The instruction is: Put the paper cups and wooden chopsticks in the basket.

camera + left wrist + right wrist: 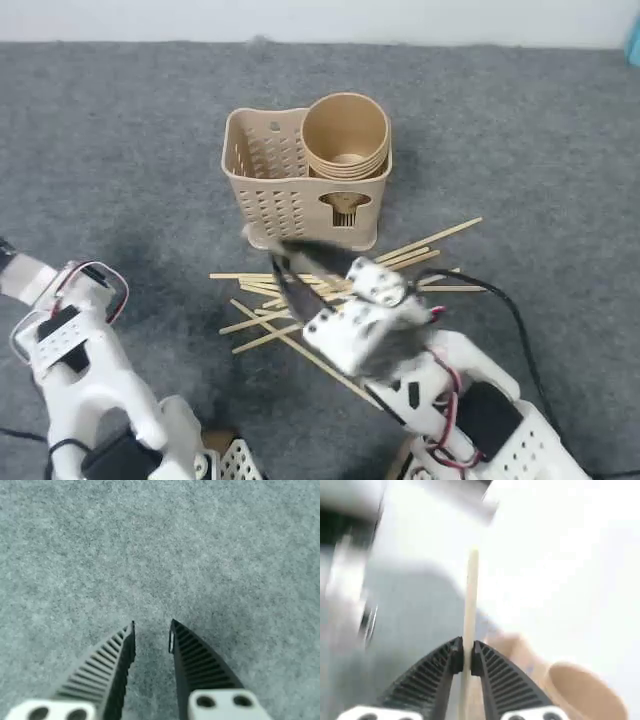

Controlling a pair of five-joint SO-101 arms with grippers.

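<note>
A beige slotted basket (265,190) stands on the grey carpet, with a stack of paper cups (345,135) in its right compartment. Several wooden chopsticks (250,290) lie scattered in front of it. My right gripper (466,655) is shut on one chopstick (471,590), which sticks up between its tips; a cup (585,690) shows blurred beyond. In the high view that gripper (290,262) hovers over the pile just in front of the basket. My left gripper (152,630) is open over bare carpet, with nothing between its fingers.
The left arm (70,340) sits at the near left, well away from the pile. A black cable (520,320) runs along the right arm. Grey carpet (130,150) stretches around the basket on both sides.
</note>
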